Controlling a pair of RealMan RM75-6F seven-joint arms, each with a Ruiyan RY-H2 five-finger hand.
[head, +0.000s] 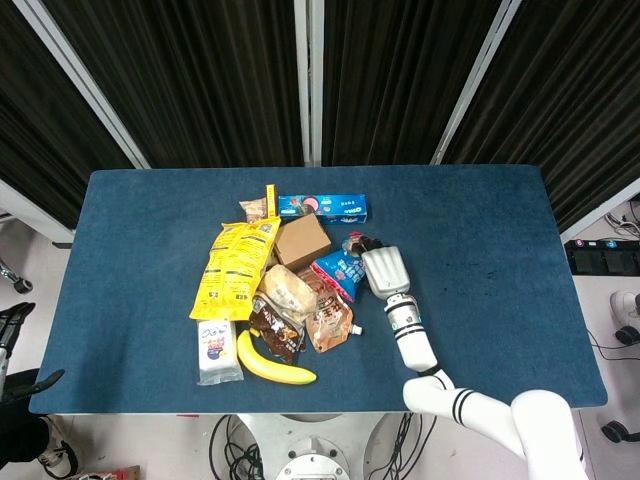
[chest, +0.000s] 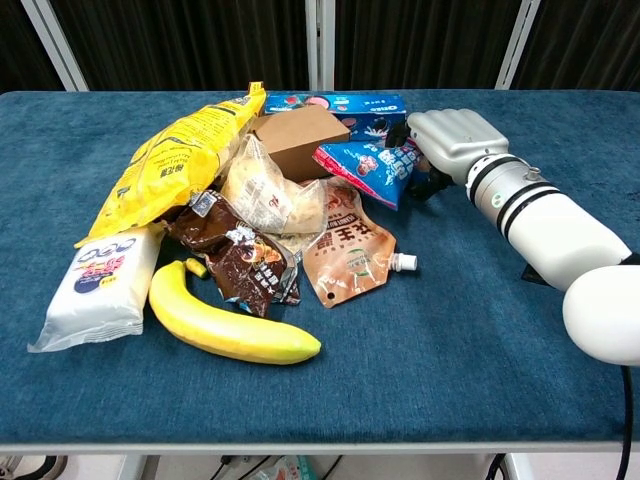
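My right hand (head: 385, 270) (chest: 455, 140) grips the right end of a blue snack packet (head: 340, 270) (chest: 365, 165), fingers curled over it. The packet sticks out to the left of the hand, tilted, on the edge of a pile of groceries. Its far end reaches toward a brown cardboard box (head: 302, 240) (chest: 300, 135). Below it lies an orange-brown spout pouch (head: 328, 320) (chest: 350, 250). Only the head view shows my left hand.
On the blue table (head: 480, 230) the pile holds a yellow chip bag (chest: 175, 160), a blue cookie box (chest: 335, 103), a clear bread bag (chest: 265, 195), a brown wrapper (chest: 235, 255), a banana (chest: 230, 325) and a white tissue pack (chest: 95, 285).
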